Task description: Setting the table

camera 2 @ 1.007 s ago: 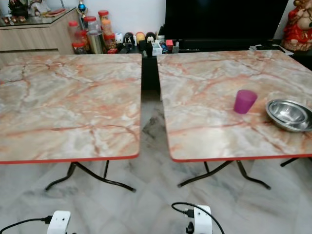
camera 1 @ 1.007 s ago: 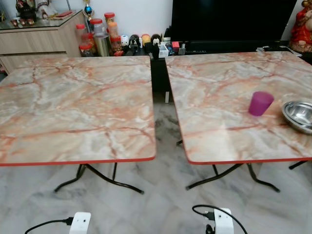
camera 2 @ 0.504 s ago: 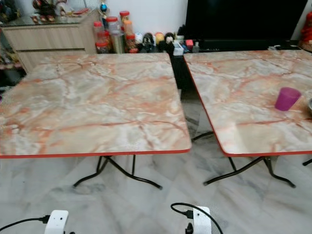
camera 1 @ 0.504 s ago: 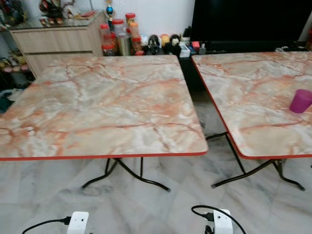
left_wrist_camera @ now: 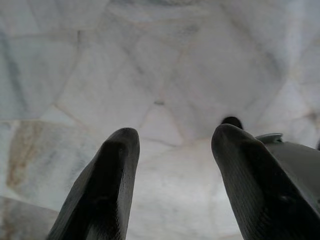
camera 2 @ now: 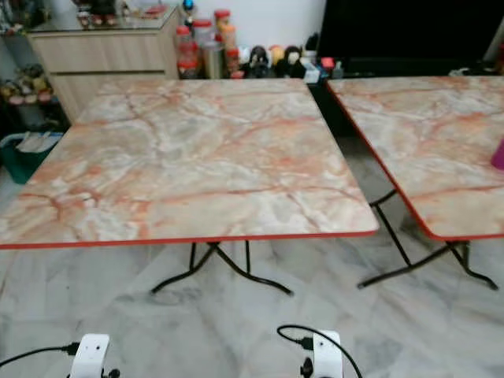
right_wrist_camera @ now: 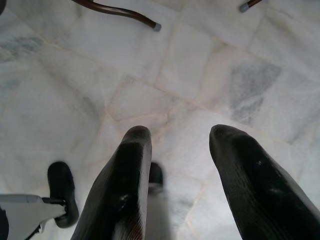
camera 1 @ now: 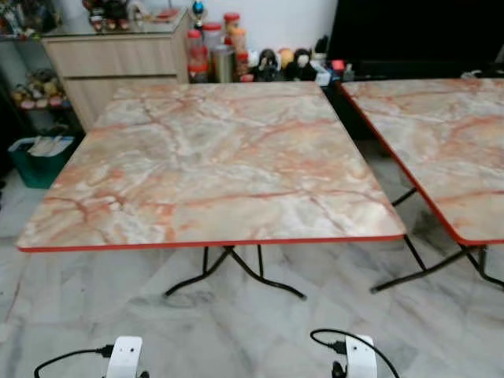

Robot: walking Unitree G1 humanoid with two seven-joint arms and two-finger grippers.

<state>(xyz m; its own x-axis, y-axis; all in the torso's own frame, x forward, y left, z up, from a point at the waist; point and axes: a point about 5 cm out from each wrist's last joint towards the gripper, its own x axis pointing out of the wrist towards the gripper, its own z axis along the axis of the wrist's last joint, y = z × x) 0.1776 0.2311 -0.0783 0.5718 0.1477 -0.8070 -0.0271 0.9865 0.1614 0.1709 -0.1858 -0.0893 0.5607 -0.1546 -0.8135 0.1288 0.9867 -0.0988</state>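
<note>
Change since a second ago: camera swung toward the robot's left — left surface now central, steel bowl gone from view, purple cup reduced to a sliver at the right edge.
Left pincer [left_wrist_camera: 172, 150]: hanging idle, released — two black fingers spread with a clear gap, pale marble floor [left_wrist_camera: 150, 65] beneath.
Right pincer [right_wrist_camera: 177, 147]: likewise released, fingers apart, aimed down at the floor; dark table foot [right_wrist_camera: 120, 11] ahead of it.
Wrists: white housings low in the head views, a black cable at each, left [camera 1: 124, 356] and right [camera 1: 356, 358].
Left surface [camera 1: 213, 157]: marble-pattern top with red rim, bare, on black folding legs.
Right surface [camera 1: 441, 142]: same pattern, set just beside the first with a narrow gap between — partly cut off by the frame.
Purple cup [camera 2: 498, 153]: on the right surface, barely visible at the frame edge.
Background: wooden cabinet [camera 1: 118, 59] behind the left surface, red-lidded jars [camera 1: 213, 51] and small figurines on the low dark unit beside it, green bin [camera 1: 39, 157] at far left, dark TV unit [camera 1: 417, 35] behind the right surface.
</note>
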